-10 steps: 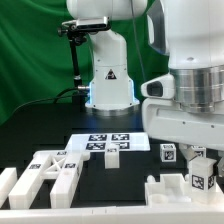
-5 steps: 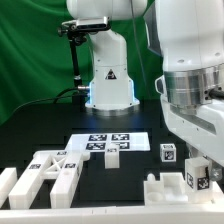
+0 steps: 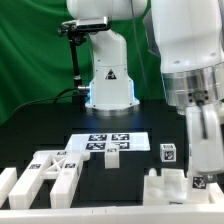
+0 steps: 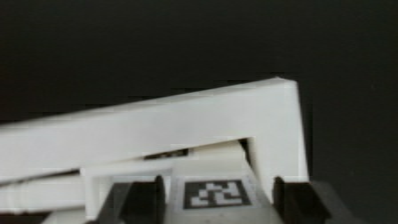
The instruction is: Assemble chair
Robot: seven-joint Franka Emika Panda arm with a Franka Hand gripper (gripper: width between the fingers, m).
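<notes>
Straddling tagged block (image 4: 217,190): end effector (image 4: 212,203) (grip unclear), white slab (image 4: 178,115) beyond.

Bright even overhead light; wrist view blurred, white parts overexposed.

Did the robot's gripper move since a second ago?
Yes. The gripper has mainly turned in place, over a tagged chair part.

You have open black tabletop (image 3: 30,125) at the exterior view's left middle. At the lower left, white parts (image 3: 50,172) block the way. The marker board (image 3: 110,139) and a small cube (image 3: 112,154) fill the centre. At the lower right, a notched block (image 3: 165,186) and a tagged cube (image 3: 168,152) crowd your hand (image 3: 202,170).
</notes>
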